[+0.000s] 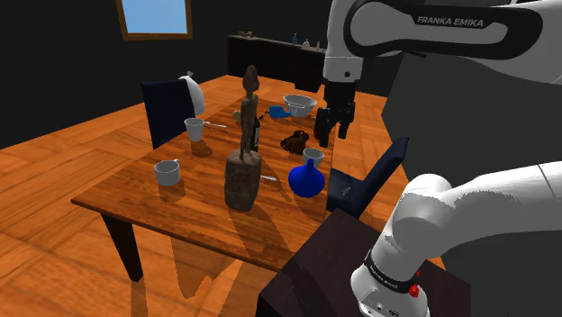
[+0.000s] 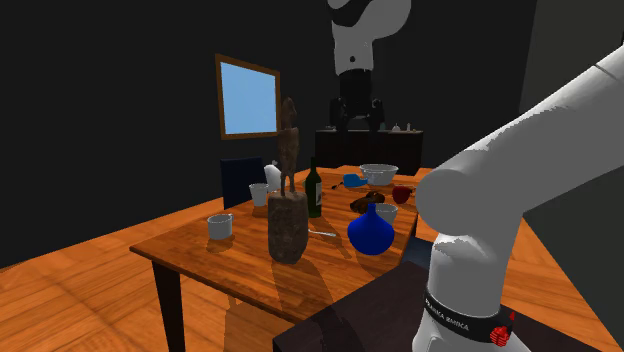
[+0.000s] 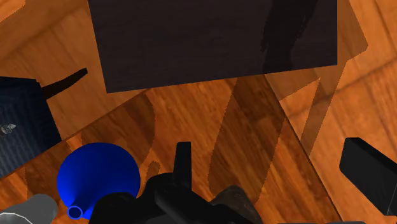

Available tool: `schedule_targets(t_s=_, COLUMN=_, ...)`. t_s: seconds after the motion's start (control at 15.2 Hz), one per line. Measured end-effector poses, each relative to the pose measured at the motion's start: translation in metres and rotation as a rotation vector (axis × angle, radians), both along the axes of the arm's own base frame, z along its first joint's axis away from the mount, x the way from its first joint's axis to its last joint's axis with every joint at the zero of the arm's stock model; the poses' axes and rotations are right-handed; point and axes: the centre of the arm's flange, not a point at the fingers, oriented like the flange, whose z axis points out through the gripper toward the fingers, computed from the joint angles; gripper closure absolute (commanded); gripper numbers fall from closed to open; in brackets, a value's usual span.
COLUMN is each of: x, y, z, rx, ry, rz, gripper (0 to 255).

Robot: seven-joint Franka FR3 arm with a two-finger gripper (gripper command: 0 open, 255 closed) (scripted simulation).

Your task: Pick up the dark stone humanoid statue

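The dark stone humanoid statue [image 1: 245,149] stands upright on a thick base near the middle of the wooden table [image 1: 135,194]. In the second exterior view the statue [image 2: 288,195] rises tall in front of a dark bottle [image 2: 314,190]. My gripper [image 1: 331,126] hangs open in the air over the table's far right part, well to the right of the statue's head and apart from it. Nothing is between the fingers. The gripper [image 2: 358,117] also hangs high above the table in the second exterior view. Two black fingers show in the wrist view.
A blue round vase [image 1: 306,178] stands right of the statue, below my gripper. Three grey cups [image 1: 167,171], a bowl [image 1: 300,105] and a small dark brown object [image 1: 295,141] share the table. Dark blue chairs [image 1: 171,108] flank it. The dark stand [image 3: 216,41] lies close by.
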Motion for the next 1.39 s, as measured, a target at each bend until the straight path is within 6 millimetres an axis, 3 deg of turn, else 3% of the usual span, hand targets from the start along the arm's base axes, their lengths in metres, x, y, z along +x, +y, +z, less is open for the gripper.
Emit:
schedule_targets(t_s=0.13, x=0.003, y=0.002, z=0.001, rx=-0.004, ry=-0.006, rz=-0.016, gripper=0)
schedule_targets(t_s=0.26, x=0.019, y=0.013, z=0.002, rx=-0.016, ry=-0.025, rz=-0.071, gripper=0)
schedule_targets(t_s=0.73, x=0.094, y=0.049, z=0.008, rx=-0.067, ry=-0.113, rz=-0.313, gripper=0)
schedule_targets(t_s=1.39, x=0.205, y=0.064, z=0.029, rx=-0.142, ry=-0.241, rz=-0.668, gripper=0)
